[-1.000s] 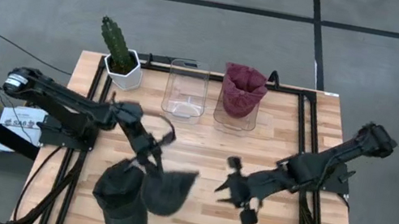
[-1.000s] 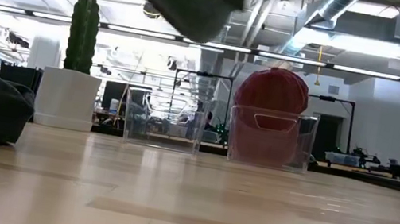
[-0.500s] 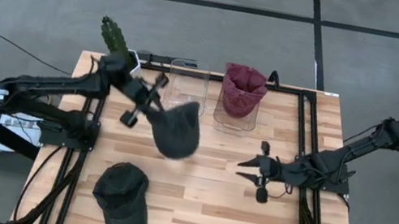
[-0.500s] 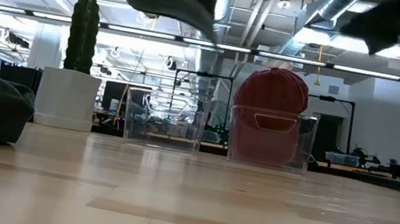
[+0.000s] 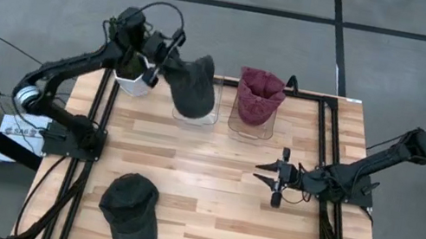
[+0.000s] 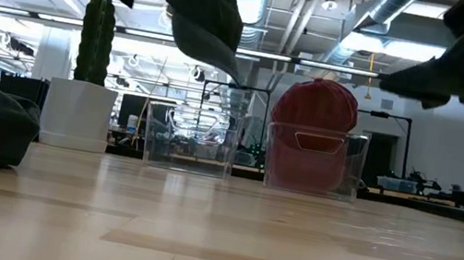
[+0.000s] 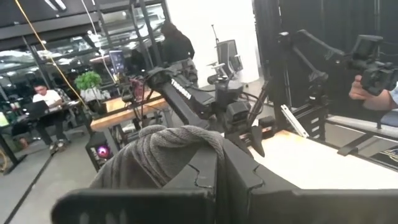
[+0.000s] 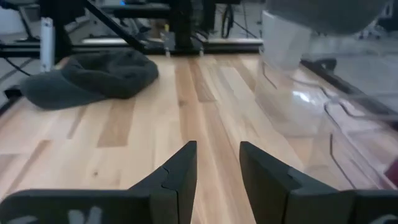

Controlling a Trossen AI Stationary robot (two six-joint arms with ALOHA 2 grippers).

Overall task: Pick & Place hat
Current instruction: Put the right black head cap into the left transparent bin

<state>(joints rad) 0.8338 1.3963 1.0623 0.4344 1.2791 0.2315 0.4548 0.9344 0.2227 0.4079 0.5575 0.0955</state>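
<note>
- My left gripper (image 5: 174,53) is raised above the far edge of the light wooden slatted table (image 5: 208,198), its fingers clamped together on a dark grey fabric cap (image 5: 192,86).
- That held cap hangs in the air directly over the empty clear plastic bin (image 5: 196,115), not resting in it; in the low view the cap (image 6: 203,15) dangles above the bin's rim (image 6: 190,138).
- Beside the clear bin, on its right, stands a second clear plastic bin (image 5: 249,122) stuffed with a maroon knitted hat (image 5: 259,95).
- On the clear bin's other side is a green cactus in a white hexagonal pot (image 5: 131,77), partly hidden under my left arm.
- Another dark grey cap (image 5: 130,213) lies flat on the table, well apart from the clear bin, toward the near edge.
- My right gripper (image 5: 276,181) waits well above the table, nearer than the maroon hat's bin and right of the clear bin, fingers (image 8: 180,169) parted with nothing between them.
- From my left wrist, the cap's fabric (image 7: 155,155) bunches just past my fingers.
</note>
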